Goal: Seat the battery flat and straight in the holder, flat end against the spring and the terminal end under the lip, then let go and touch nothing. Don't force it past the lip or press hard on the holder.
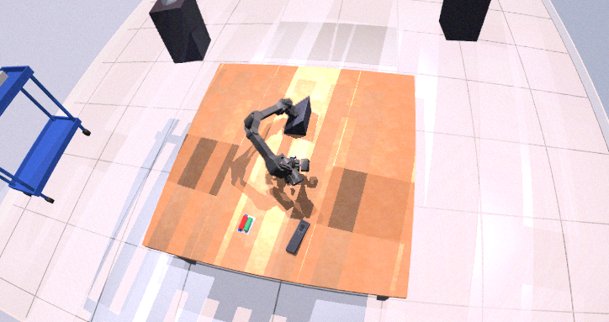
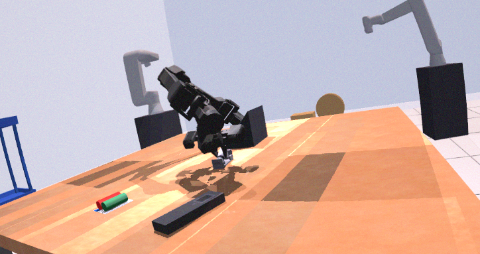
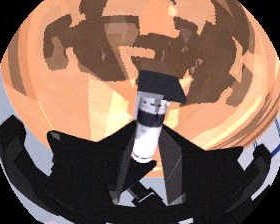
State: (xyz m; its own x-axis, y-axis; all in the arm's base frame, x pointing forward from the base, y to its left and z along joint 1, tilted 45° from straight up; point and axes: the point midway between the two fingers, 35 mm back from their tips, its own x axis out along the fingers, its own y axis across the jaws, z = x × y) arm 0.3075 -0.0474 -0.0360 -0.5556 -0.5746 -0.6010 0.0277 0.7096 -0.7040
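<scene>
My gripper is shut on the battery, a pale grey cylinder. It hangs tilted a little above the orange table near its middle. The holder, a small dark block, is close by the gripper, at the battery's far end. It shows in the wrist view.
A red and a green cylinder lie side by side on a small white card left of a long dark bar. The arm's black wedge base stands behind. A wooden disc and block sit at the far edge.
</scene>
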